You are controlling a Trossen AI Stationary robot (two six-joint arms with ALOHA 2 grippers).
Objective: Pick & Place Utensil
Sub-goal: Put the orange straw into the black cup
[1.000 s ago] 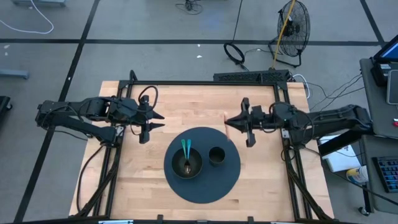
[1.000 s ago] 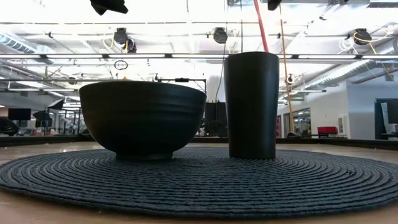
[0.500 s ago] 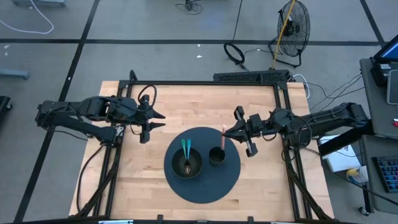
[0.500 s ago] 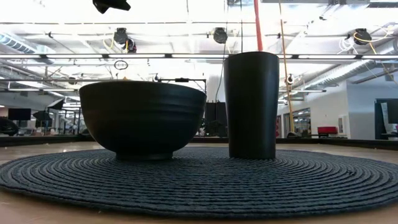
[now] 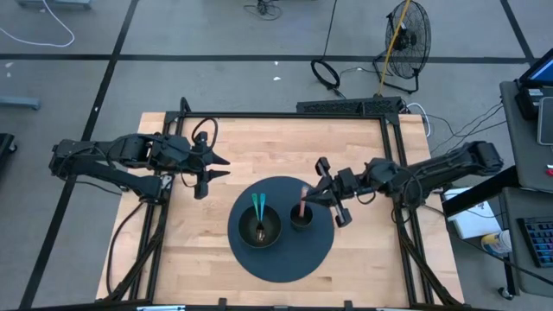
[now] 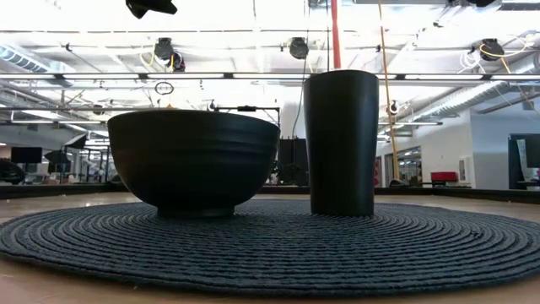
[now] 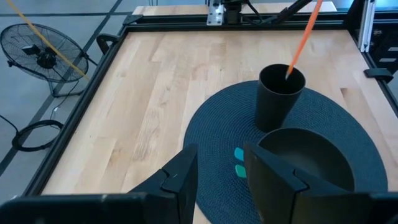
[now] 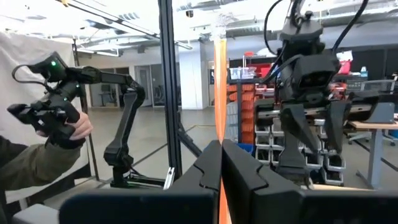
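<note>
- On the near part of the table (image 5: 207,263) lies one round dark woven mat (image 5: 281,259), and everything the task uses stands on it.
- On that mat we count one black bowl (image 5: 260,227) and one tall black cup (image 5: 301,216), standing side by side and apart; the low view shows both upright.
- In the bowl lie two teal-handled utensils (image 5: 257,207), their handles leaning out toward the far rim.
- We count one orange utensil (image 7: 303,38): it is thin, stands nearly upright, and its lower end appears to dip into the cup's mouth.
- We judge the step in hand to be the placing: the utensil hangs over the cup with its tip seemingly inside, but is not yet let go.
- Our right gripper (image 5: 321,195) is poised above the cup's far right side, its fingers (image 8: 208,165) pinched together on the orange utensil, as the right wrist view shows.
- The next move, as we judge it, calls for lowering straight down so the tip stays clear of the rim, then parting the fingers and lifting away without knocking the cup.
- Farther off on the left, our left gripper (image 5: 207,170) waits above bare wood beyond the mat, its fingers (image 7: 180,180) spread apart and holding nothing.
- Beyond the table stands one fan (image 5: 403,34) on the floor, and the right wrist view shows a person's hand (image 8: 65,127) holding a controller.
</note>
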